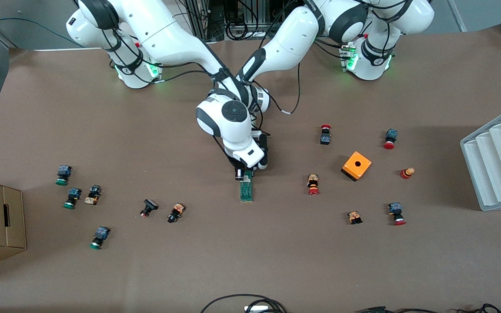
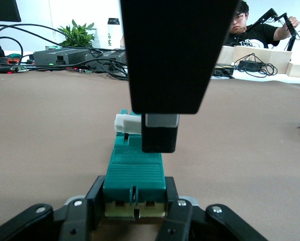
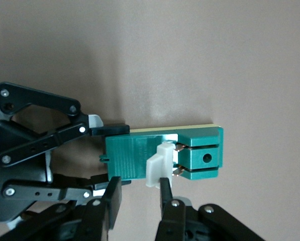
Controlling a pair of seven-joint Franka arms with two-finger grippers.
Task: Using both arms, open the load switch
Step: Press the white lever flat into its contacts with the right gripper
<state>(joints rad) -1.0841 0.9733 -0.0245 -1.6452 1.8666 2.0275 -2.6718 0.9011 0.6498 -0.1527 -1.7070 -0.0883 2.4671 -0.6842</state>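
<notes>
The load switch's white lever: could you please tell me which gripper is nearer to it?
Right. The right gripper comes down right at the white lever; the left gripper clamps one end of the load switch, apart from the lever.

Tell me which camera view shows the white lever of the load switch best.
The right wrist view: the white lever lies unobstructed across the load switch. The left wrist view shows one end only; in the front view it shows only small.
</notes>
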